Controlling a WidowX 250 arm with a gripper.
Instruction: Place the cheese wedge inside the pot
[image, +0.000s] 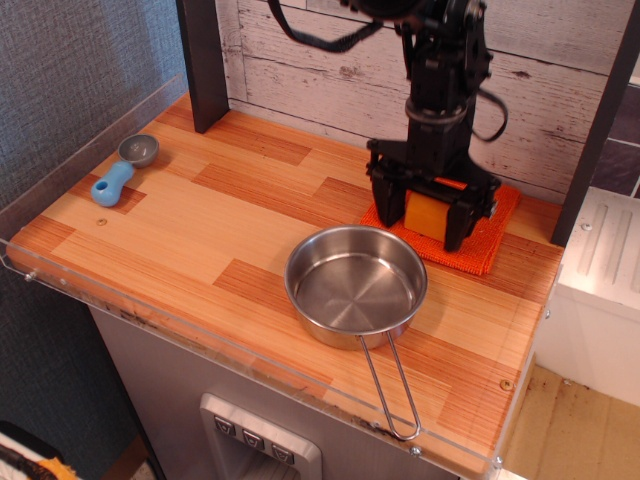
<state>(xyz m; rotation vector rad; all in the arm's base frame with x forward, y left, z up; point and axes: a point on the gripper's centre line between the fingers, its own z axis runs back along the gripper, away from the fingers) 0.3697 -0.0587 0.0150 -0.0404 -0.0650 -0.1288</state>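
Gripper (425, 222) sits low with fingers astride the wedge (424, 212) on the cloth (487, 236), not visibly clamped yet, so we close squarely on its flat sides before lifting toward the pot (355, 287) just beside it.

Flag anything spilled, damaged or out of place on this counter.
Nothing stands out. The pot sits upright and empty, its wire handle pointing to the front edge. The cheese wedge rests on the orange cloth between the lowered claw's fingers. The blue-handled scoop lies at the far left. No spills or damage show.
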